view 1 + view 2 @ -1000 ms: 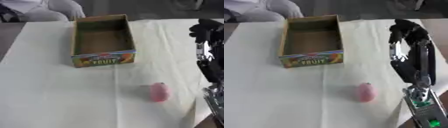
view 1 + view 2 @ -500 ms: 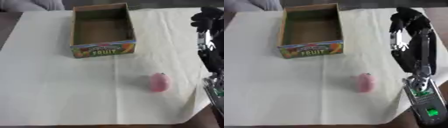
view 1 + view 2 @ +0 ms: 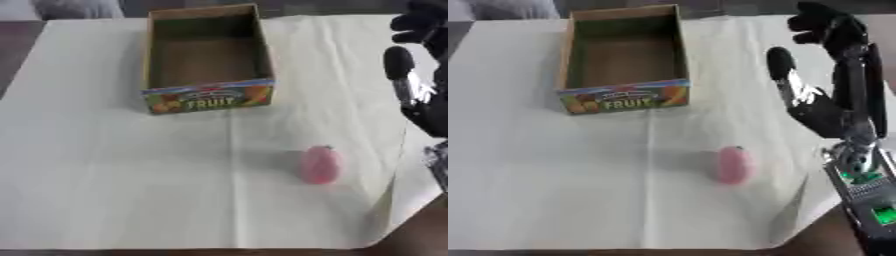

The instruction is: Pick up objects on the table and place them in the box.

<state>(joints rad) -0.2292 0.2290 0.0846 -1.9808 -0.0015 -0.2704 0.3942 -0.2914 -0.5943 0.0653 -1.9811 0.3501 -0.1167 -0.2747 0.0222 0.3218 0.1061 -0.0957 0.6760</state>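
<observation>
A small pink rounded object (image 3: 319, 164) lies on the white cloth toward the lower right of the table. An open cardboard box (image 3: 206, 56) printed with "FRUIT" on its front stands at the top centre, with nothing visible inside it. My right hand (image 3: 826, 27) hangs at the far right, raised above the cloth with its fingers curled and nothing in them, well up and right of the pink object. The left hand shows in neither view.
The white cloth (image 3: 105, 175) covers most of the dark table, whose edge shows at the lower right corner (image 3: 420, 235). My right forearm with a green-lit module (image 3: 872, 200) comes up along the right edge.
The camera has tilted, so the box and pink object sit differently in the picture. The right hand stays raised at the right edge, and nothing has been picked up.
</observation>
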